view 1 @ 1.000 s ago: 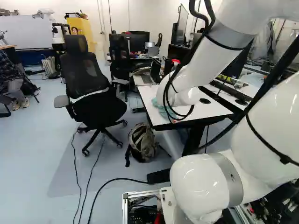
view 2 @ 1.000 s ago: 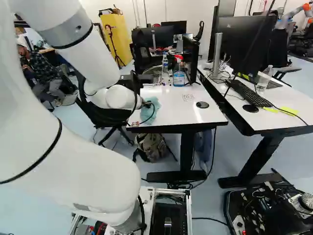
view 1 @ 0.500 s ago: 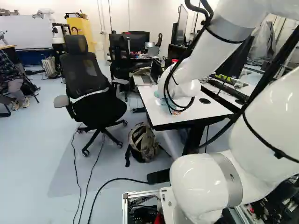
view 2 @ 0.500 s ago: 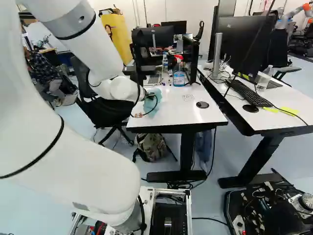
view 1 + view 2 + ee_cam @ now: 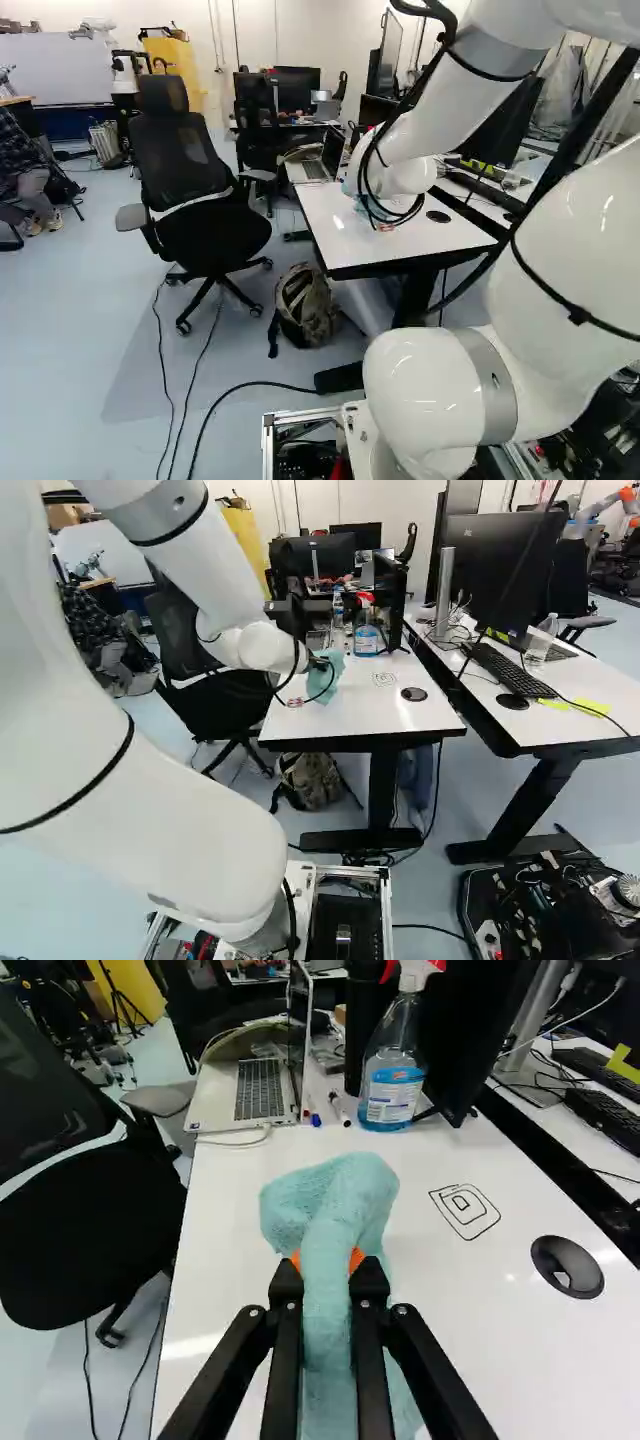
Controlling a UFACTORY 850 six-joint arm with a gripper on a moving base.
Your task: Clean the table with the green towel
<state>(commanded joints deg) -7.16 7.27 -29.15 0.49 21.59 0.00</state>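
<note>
In the right base view my gripper is over the near table's white top, with the teal-green towel at its tip. The wrist view shows the gripper shut on the bunched towel, an orange pad on each side. Cloth spreads ahead of the fingers and trails back beneath them. Whether its underside touches the table is hidden. A black drawing of nested squares marks the tabletop beside the towel, left of a round black grommet.
Ahead of the towel stand a laptop, a spray bottle, markers and a dark monitor. A black office chair is beside the table; a backpack lies on the floor. Another robot is far back.
My arm has carried the towel away from the table's near edge and slightly rightward in the right base view, toward the laptop and bottle. The grip has stayed shut. The base has not moved.
</note>
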